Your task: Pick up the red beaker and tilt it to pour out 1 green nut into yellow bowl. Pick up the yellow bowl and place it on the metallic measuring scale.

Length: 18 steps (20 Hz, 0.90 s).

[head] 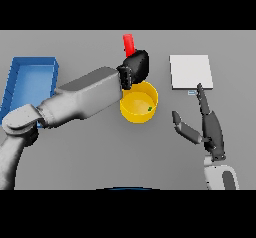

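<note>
My left hand (136, 66) is shut on the red beaker (129, 44), whose upper part sticks out above the hand, close to upright; the lower part is hidden by the hand. Just below and to the right of that hand sits the yellow bowl (131, 111) on the table, with one small green nut (150, 109) inside near its right wall. The metallic measuring scale (190, 71) is a pale square plate at the upper right. My right hand (212, 132) stands open at the lower right, fingers pointing toward the scale, touching nothing.
A blue tray (20, 79) lies along the table's left side, partly covered by my left arm. The left forearm stretches across from the lower left to the beaker.
</note>
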Each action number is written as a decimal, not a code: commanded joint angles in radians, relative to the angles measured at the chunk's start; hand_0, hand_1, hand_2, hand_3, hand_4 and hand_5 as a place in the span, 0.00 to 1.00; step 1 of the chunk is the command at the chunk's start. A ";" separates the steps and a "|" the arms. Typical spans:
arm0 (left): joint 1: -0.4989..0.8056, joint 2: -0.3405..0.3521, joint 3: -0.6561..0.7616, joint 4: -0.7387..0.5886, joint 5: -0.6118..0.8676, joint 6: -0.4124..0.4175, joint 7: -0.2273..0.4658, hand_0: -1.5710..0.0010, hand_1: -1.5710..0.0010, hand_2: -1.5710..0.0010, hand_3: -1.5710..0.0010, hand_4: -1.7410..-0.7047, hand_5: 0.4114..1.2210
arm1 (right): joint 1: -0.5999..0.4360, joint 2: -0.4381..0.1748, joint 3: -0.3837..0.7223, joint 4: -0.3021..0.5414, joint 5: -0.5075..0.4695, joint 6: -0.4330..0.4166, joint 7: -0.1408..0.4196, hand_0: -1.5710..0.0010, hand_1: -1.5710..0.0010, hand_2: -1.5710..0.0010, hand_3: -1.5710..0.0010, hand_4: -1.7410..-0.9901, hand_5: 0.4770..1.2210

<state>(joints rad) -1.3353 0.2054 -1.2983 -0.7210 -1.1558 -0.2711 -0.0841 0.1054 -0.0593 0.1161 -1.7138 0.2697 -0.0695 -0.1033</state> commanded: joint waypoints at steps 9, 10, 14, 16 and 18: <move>-0.171 0.001 -0.069 0.073 -0.002 0.024 -0.057 0.00 0.00 0.00 0.00 0.02 1.00 | 0.008 0.006 -0.006 -0.007 -0.031 0.012 -0.020 1.00 1.00 1.00 1.00 0.79 0.22; -0.209 0.017 -0.073 0.085 -0.008 0.026 -0.053 0.00 0.00 0.00 0.00 0.02 1.00 | -0.001 0.002 -0.008 -0.002 -0.032 0.015 -0.017 1.00 1.00 1.00 1.00 0.79 0.23; -0.318 0.080 0.023 0.211 0.075 0.093 -0.027 0.00 0.00 0.00 0.20 0.01 1.00 | 0.004 0.004 0.007 -0.002 -0.012 0.013 -0.045 1.00 1.00 1.00 1.00 0.77 0.25; -0.369 0.098 0.117 0.303 0.166 0.105 -0.016 0.00 0.00 0.00 0.13 0.01 1.00 | 0.008 0.011 0.007 0.008 -0.026 0.020 -0.048 1.00 1.00 1.00 1.00 0.77 0.25; -0.391 0.128 0.242 0.379 0.296 0.112 0.026 0.00 0.00 0.00 0.08 0.01 1.00 | -0.011 0.006 0.002 0.012 -0.017 0.009 -0.030 1.00 1.00 1.00 1.00 0.78 0.24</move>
<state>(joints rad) -1.7275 0.3357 -1.0570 -0.3410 -0.8586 -0.1599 -0.0557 0.0937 -0.0532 0.1174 -1.7020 0.2530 -0.0610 -0.1323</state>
